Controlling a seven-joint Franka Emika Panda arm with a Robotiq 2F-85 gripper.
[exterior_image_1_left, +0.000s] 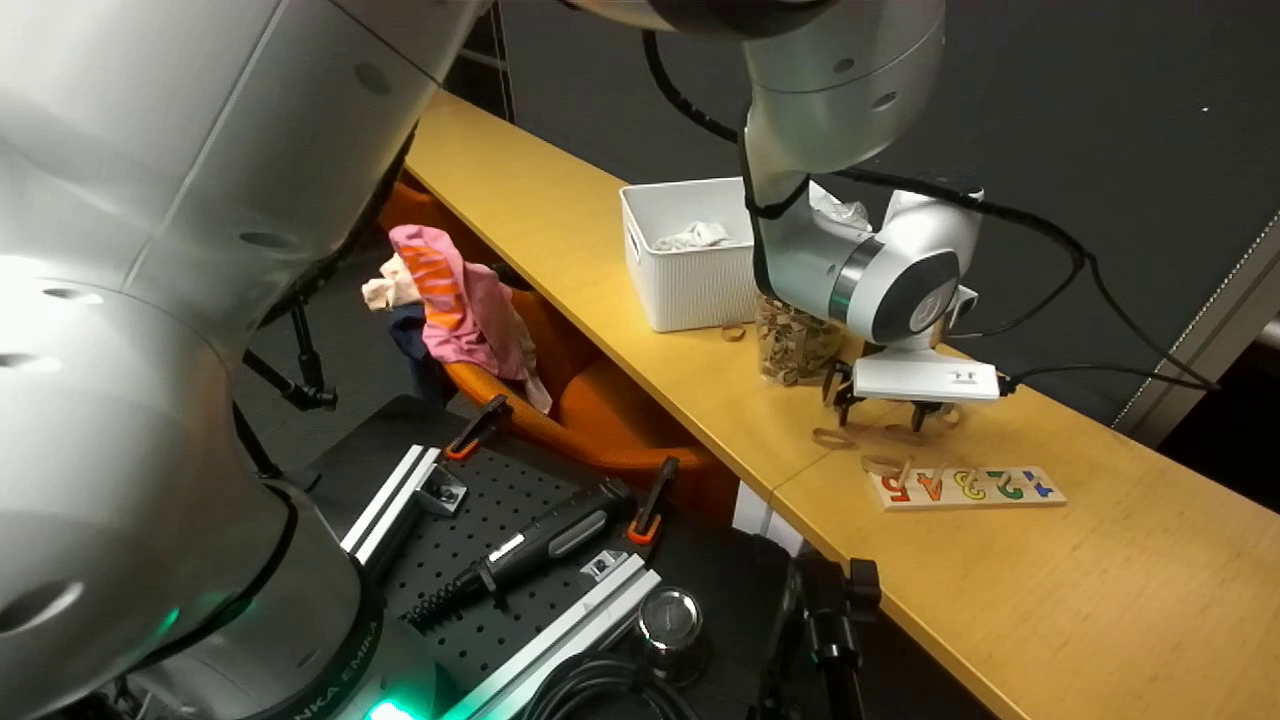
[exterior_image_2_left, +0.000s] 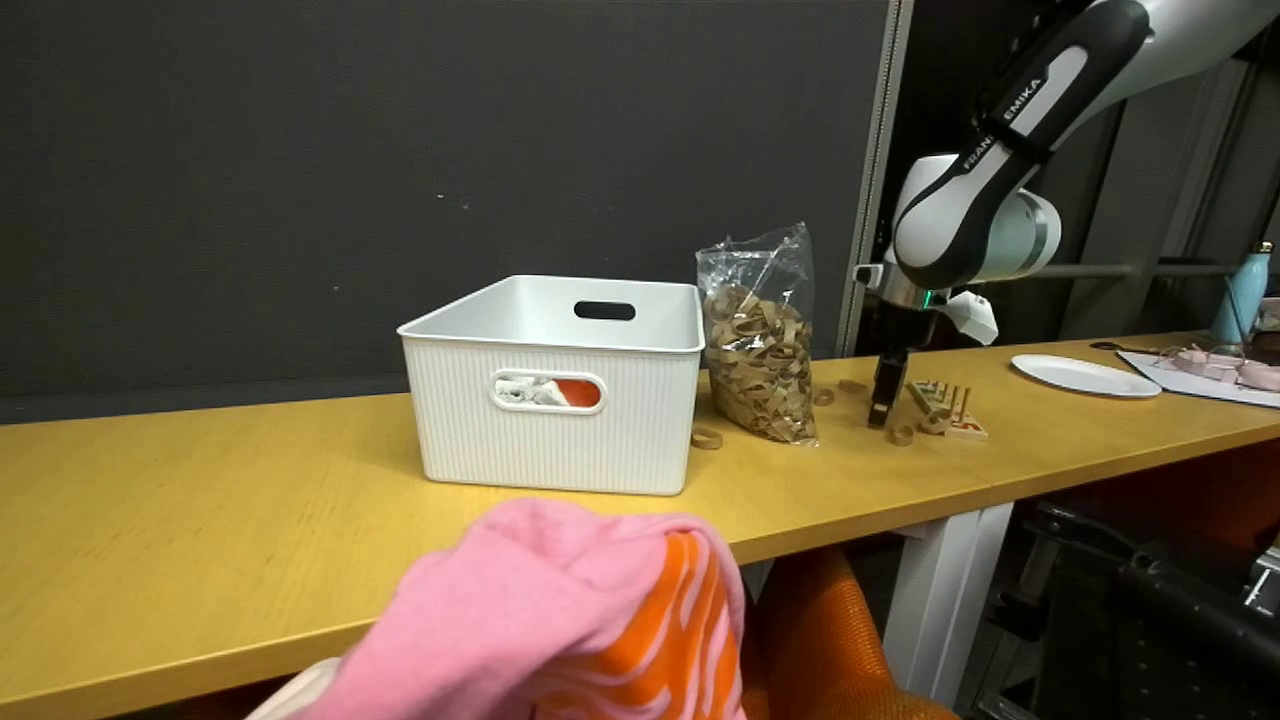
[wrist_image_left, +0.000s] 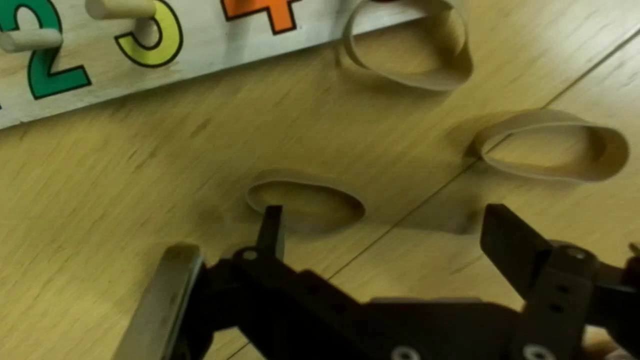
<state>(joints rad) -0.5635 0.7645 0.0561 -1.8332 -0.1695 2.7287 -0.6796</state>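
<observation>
My gripper (wrist_image_left: 384, 209) stands open and pointing down, low above the table, with nothing held between its fingers. In the wrist view its left fingertip (wrist_image_left: 271, 220) overlaps the edge of a tan ring-shaped band (wrist_image_left: 316, 226); whether they touch, I cannot tell. A second tan band (wrist_image_left: 612, 155) lies beyond the right finger. Another tan band (wrist_image_left: 460, 62) rests against a wooden number board (wrist_image_left: 200, 55) with pegs and coloured numerals. In an exterior view the gripper (exterior_image_1_left: 880, 422) hovers just behind the board (exterior_image_1_left: 970, 503). The gripper (exterior_image_2_left: 880, 412) also shows from the side in an exterior view.
A clear bag (exterior_image_2_left: 760, 360) full of tan bands stands beside a white bin (exterior_image_2_left: 550, 450) holding cloth. Farther along the table (exterior_image_2_left: 200, 560) are a white plate (exterior_image_2_left: 1085, 375) and a blue bottle (exterior_image_2_left: 1243, 295). Pink cloth (exterior_image_1_left: 480, 310) drapes over an orange chair (exterior_image_1_left: 620, 410) at the table's edge.
</observation>
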